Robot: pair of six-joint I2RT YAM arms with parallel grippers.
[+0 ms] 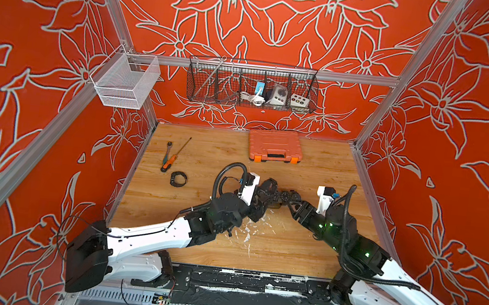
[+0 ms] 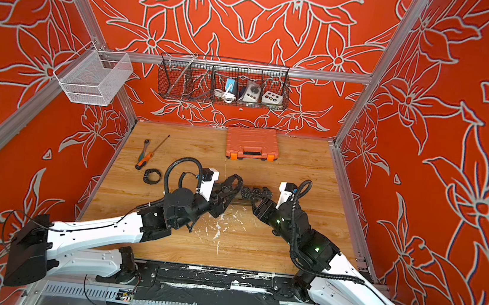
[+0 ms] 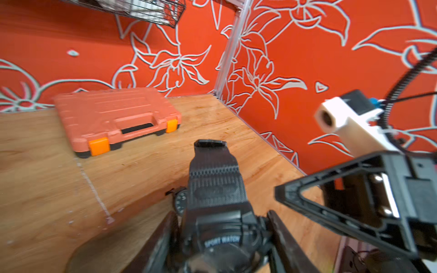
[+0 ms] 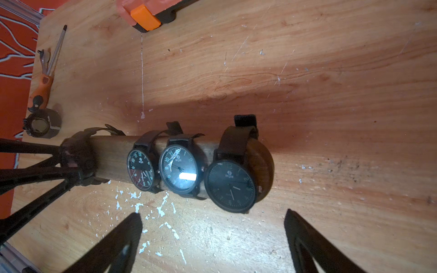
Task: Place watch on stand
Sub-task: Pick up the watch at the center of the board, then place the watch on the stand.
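Watch (image 3: 217,193) on stand (image 4: 113,160); left gripper (image 3: 222,234) and right gripper (image 4: 211,212) released.
Likely light, floppy strap, scratchable glass: grip the case sides.

Orange tool case (image 1: 275,145) lies closed at the back of the wooden desk (image 1: 304,252), handle side toward the front. Orange-handled screwdriver (image 1: 174,156) and small wrench (image 1: 166,152) lie side by side near the back left. Black wire basket (image 1: 252,84) on the back wall holds a white cable and small control boxes. White mesh basket (image 1: 127,80) hangs at the left rail. White paint flecks (image 1: 252,226) mark the desk front.
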